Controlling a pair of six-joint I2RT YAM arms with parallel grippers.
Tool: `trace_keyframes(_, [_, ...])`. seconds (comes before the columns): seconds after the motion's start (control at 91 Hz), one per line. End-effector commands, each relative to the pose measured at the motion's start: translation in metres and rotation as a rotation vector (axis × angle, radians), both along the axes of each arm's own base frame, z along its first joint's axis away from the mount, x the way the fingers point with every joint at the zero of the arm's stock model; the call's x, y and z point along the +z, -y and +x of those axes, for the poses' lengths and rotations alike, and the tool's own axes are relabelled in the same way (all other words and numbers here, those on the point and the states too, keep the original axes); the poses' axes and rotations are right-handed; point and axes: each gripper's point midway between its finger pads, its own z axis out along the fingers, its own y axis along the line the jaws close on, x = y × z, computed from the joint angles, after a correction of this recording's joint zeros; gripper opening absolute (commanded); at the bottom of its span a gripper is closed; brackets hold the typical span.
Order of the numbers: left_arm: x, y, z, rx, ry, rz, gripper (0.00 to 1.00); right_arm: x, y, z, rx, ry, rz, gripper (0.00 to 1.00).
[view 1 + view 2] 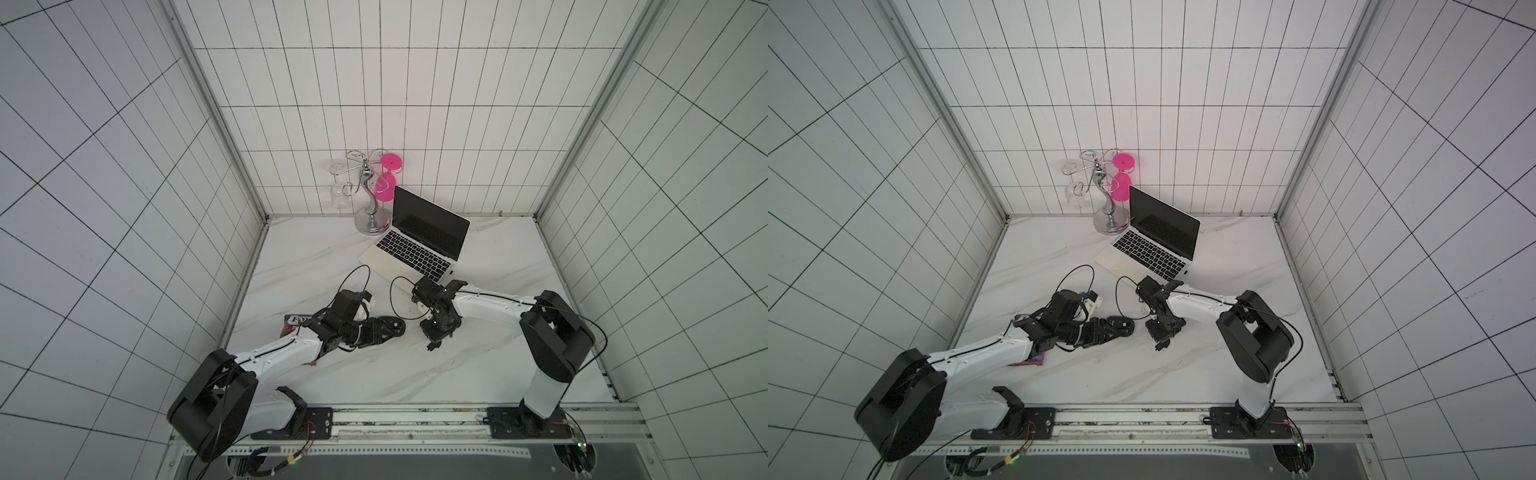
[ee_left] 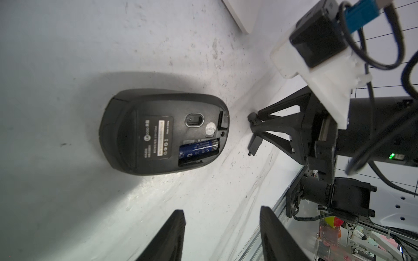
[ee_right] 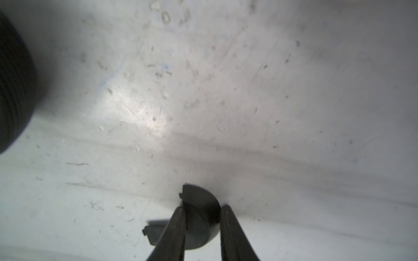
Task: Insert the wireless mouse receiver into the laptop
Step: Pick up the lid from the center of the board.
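Upturned mouse (image 2: 162, 131) label reads "Made in China"; left end effector (image 2: 221, 210) spread, right end effector (image 3: 203, 209) pinching black cover (image 3: 199, 194).

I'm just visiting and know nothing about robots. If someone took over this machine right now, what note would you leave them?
Left claw: open, empty, just short of the mouse.
Right claw: closed on the black cover, low over the table.
Mouse: upside down, battery bay open.
Laptop: open at the back of the table.
Done: cover off.
To do: find the receiver, which I cannot make out, and plug it into the laptop.
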Motion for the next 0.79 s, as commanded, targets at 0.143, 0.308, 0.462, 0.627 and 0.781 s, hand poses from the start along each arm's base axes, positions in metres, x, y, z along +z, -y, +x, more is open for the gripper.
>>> trace_keyframes(0.143, [0.001,0.021,-0.011,-0.113,-0.002,-0.048,0.53,-0.026,0.011,-0.032,-0.089,-0.159,-0.026,0.23])
trace_keyframes(0.308, [-0.004,0.027,-0.017,-0.148,-0.041,-0.059,0.53,-0.02,-0.01,-0.039,-0.142,-0.216,0.085,0.23])
trace_keyframes(0.462, [-0.007,0.036,-0.02,-0.185,-0.056,-0.057,0.52,-0.016,-0.017,-0.043,-0.178,-0.245,0.126,0.25])
trace_keyframes(0.627, [-0.01,0.045,-0.022,-0.219,-0.069,-0.058,0.5,-0.012,-0.023,-0.045,-0.205,-0.259,0.165,0.26])
trace_keyframes(0.781, [-0.014,0.056,-0.028,-0.268,-0.089,-0.061,0.44,-0.013,-0.03,-0.049,-0.229,-0.288,0.205,0.26])
